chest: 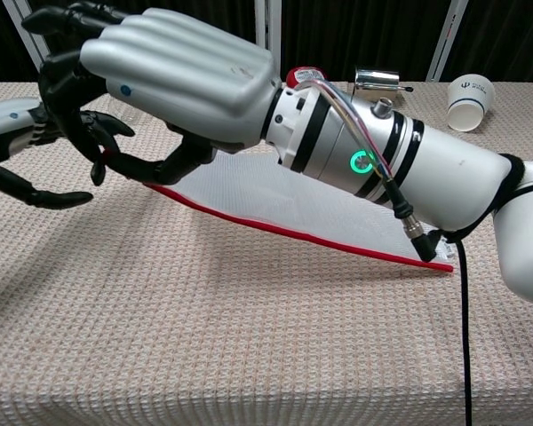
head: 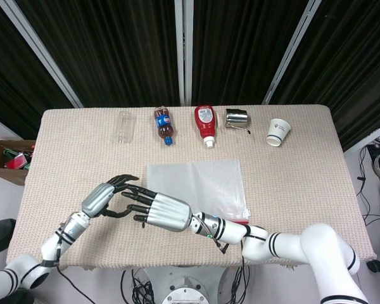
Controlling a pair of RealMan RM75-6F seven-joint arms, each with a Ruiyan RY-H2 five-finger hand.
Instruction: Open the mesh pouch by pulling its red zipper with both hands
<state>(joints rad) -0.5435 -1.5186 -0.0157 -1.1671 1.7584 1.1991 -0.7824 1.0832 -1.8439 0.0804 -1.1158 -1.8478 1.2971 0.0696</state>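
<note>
Left hand [head: 105, 197] is hovering just left of the mesh pouch [head: 202, 183], fingers spread and gripping nothing. Right hand [head: 159, 211] is pinching the pouch's near left corner and lifting it. Only the chest view is showing the red zipper [chest: 284, 232] tilting up off the table [chest: 249, 346]; overhead, the arm is covering most of it. Whether the fingertips are on the zipper pull itself is hard to make out. Behind the pouch, the ketchup bottle [head: 204, 123] is lying flat.
</note>
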